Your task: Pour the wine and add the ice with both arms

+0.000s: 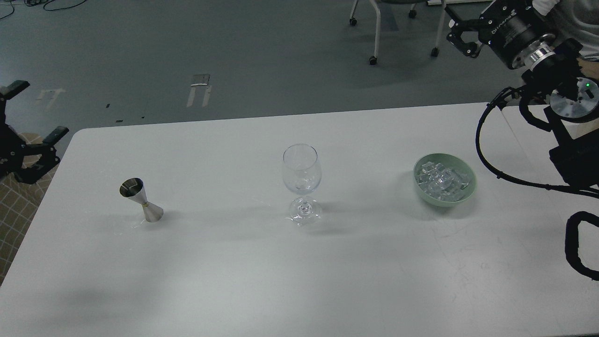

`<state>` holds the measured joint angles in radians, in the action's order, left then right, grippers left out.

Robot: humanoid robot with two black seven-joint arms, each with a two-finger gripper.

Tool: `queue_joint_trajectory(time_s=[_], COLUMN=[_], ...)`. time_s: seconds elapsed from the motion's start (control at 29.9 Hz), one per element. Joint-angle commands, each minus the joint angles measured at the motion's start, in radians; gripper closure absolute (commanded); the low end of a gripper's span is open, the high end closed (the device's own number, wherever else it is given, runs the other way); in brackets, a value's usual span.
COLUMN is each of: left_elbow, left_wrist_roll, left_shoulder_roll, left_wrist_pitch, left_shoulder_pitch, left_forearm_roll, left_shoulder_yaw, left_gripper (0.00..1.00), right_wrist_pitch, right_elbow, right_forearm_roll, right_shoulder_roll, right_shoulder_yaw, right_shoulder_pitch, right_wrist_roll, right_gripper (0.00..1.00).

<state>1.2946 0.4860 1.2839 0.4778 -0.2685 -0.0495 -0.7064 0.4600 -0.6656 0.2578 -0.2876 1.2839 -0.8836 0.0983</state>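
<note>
A clear wine glass (302,169) stands upright at the middle of the white table (234,271); any wine in it is too faint to see. A steel jigger (140,199) stands at the left. A green bowl (441,201) at the right holds a heap of clear ice cubes (440,178). My left gripper (35,110) is open and empty beyond the table's left edge, well away from the jigger. My right gripper (461,30) is open and empty, high above the floor behind the table, far above the bowl.
Chair legs on castors (374,47) stand on the grey floor behind the table. A plaid cushion (16,210) lies off the left edge. My right arm's black cables (486,154) loop over the table's right end, next to the bowl.
</note>
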Motion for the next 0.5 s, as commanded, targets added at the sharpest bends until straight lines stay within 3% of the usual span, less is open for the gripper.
queue_joint_trajectory(time_s=[0.0, 0.1, 0.27, 0.47], left_elbow=[-0.076, -0.119, -0.186, -0.179], left_wrist_roll=[0.003, 0.003, 0.003, 0.003], left_shoulder_roll=[-0.043, -0.099, -0.181, -0.184], left_wrist_pitch=[0.011, 0.011, 0.011, 0.011], left_shoulder_pitch=[0.000, 0.000, -0.006, -0.003], left_forearm_roll=[-0.027, -0.030, -0.021, -0.027], left_shoulder_yaw=[-0.002, -0.005, -0.034, -0.041], left_gripper=[0.03, 0.09, 0.08, 0.09], right_wrist_pitch=[0.000, 0.000, 0.000, 0.000], right_elbow=[0.001, 0.001, 0.001, 0.001], right_forearm_roll=[0.000, 0.000, 0.000, 0.000], right_shoulder_roll=[-0.001, -0.004, -0.004, -0.001], right_shoulder_yaw=[0.000, -0.002, -0.002, -0.002], right_shoulder_pitch=[0.000, 0.000, 0.000, 0.005], right_wrist_roll=[0.001, 0.003, 0.003, 0.003], right_gripper=[0.00, 0.00, 0.00, 0.00])
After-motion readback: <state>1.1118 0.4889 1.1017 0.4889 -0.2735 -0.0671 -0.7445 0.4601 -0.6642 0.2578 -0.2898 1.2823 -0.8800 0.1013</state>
